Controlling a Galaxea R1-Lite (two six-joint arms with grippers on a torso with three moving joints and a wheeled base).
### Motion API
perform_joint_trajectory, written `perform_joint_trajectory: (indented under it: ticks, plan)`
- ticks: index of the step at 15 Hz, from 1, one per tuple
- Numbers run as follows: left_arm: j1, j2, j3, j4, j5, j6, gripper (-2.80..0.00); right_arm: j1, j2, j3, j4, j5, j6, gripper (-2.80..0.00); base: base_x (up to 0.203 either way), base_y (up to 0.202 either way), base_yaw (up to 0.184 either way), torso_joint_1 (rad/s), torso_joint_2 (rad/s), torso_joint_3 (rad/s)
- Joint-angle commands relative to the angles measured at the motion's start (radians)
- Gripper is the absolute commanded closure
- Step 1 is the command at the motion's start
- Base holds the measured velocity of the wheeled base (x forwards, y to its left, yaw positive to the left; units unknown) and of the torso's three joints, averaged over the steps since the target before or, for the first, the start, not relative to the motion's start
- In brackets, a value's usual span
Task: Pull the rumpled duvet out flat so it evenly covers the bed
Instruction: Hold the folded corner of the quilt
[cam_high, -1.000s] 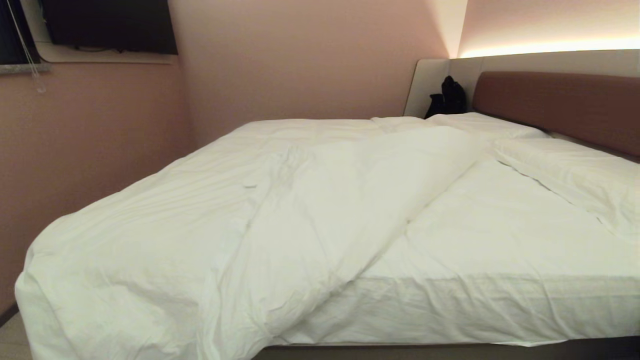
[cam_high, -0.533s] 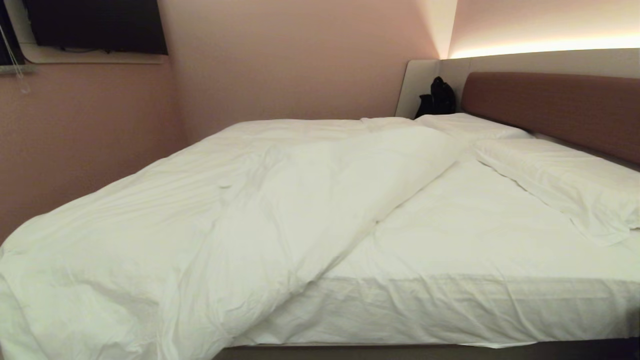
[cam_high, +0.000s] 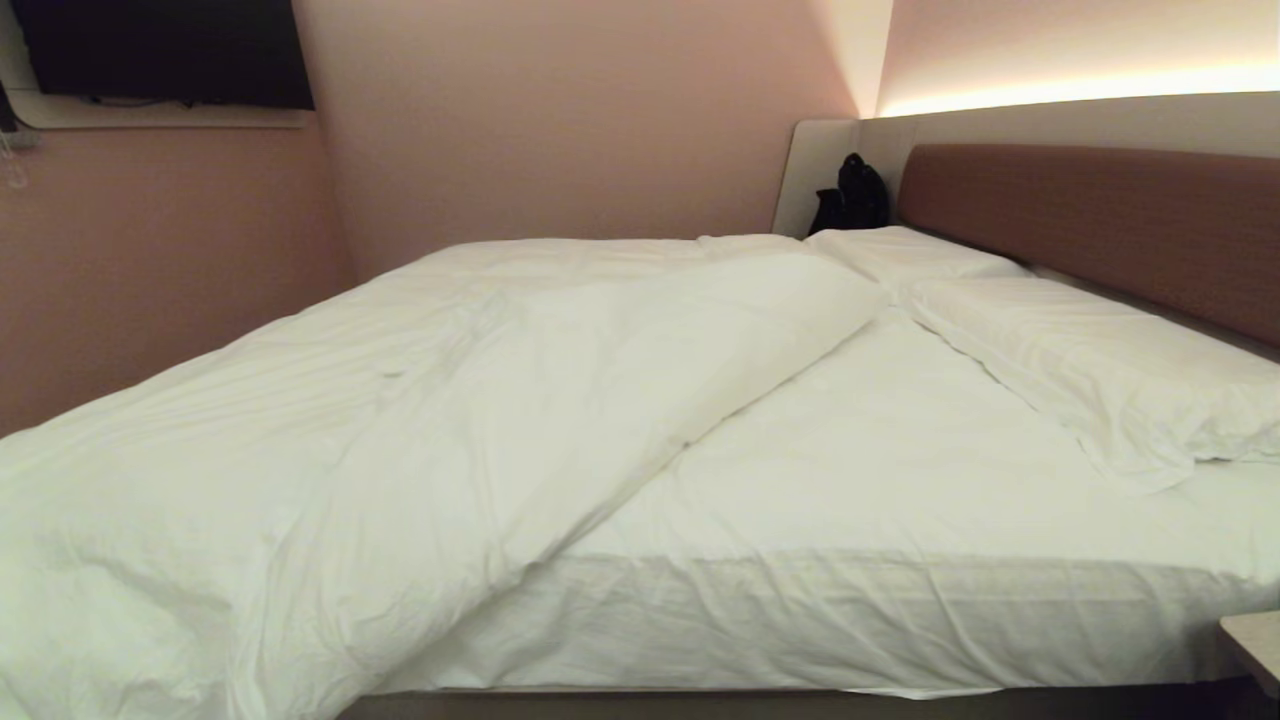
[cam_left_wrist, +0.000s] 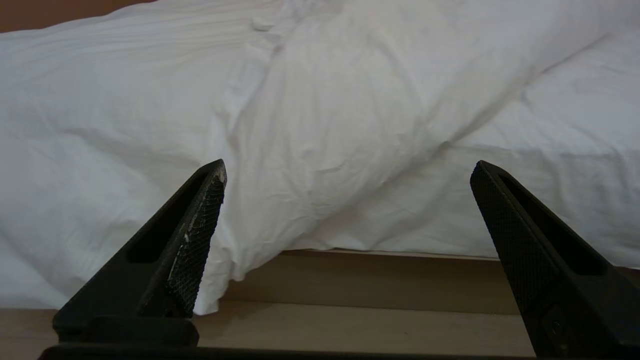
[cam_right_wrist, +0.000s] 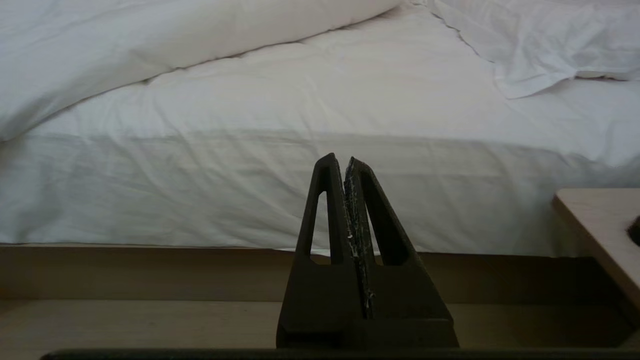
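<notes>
The white puffy duvet (cam_high: 400, 430) lies bunched over the left half of the bed (cam_high: 900, 620), folded back along a diagonal, and hangs over the near side at the left. The bare sheet shows on the right half. Neither arm appears in the head view. In the left wrist view my left gripper (cam_left_wrist: 348, 167) stands open and empty, short of the bed's side, facing the hanging duvet (cam_left_wrist: 280, 150). Seen from the right wrist, my right gripper (cam_right_wrist: 340, 159) is shut with nothing in it, facing the sheeted mattress side (cam_right_wrist: 200, 190).
Two white pillows (cam_high: 1090, 360) lie along the reddish-brown headboard (cam_high: 1100, 220). A black bag (cam_high: 850, 195) sits in the far corner. A light wooden bedside table (cam_right_wrist: 595, 220) stands at the near right. Pink walls close in the left and far sides.
The whole head view has shifted left, so the camera has moved rightward along the bed. The bedside table corner has come into view. The duvet lies as before.
</notes>
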Motion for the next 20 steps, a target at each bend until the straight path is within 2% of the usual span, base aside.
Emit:
perform_joint_trajectory:
  ticks: [1,8,20]
  plan:
    - [0.000,0.000,0.000,0.000,0.000,-0.001,-2.80,0.000,0.000,0.000,0.000,0.001,-0.001,0.00,0.000,-0.193,-0.001,0.000,0.00,0.004]
    - [0.000,0.000,0.000,-0.001,0.002,-0.011,-2.80,0.000,0.000,0.000,0.000,0.001,0.000,0.00,0.000,-0.165,0.000,0.002,0.00,-0.001]
    - [0.000,0.000,0.000,0.000,0.002,-0.010,-2.80,0.000,0.000,0.000,0.000,0.001,0.000,0.00,0.000,0.000,0.000,0.000,0.00,0.000]
